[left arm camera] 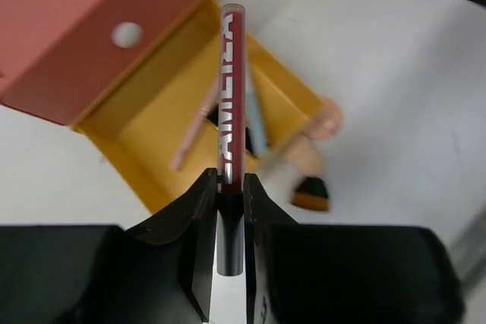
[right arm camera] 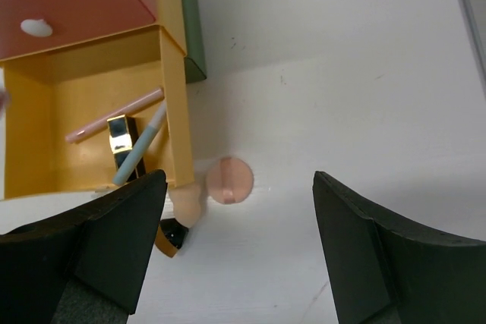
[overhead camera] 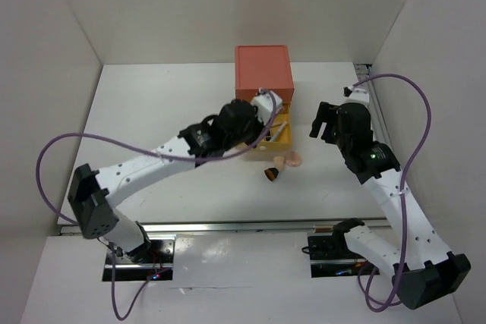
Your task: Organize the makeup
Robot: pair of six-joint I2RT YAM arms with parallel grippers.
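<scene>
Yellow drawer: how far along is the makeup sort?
Done: pink pencil, blue pencil and gold-and-black lipstick lie in the open yellow drawer. In hand: left pincer shut on a red gloss tube over it. Left: peach sponges and a black-headed brush on the white table. Right pincer open, empty.

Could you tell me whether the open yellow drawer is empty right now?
No, the right wrist view shows a pink pencil, a blue pencil and a gold-and-black lipstick lying in the yellow drawer.

The brush (right arm camera: 172, 234) lies clear of the right pincer (right arm camera: 239, 186).
</scene>
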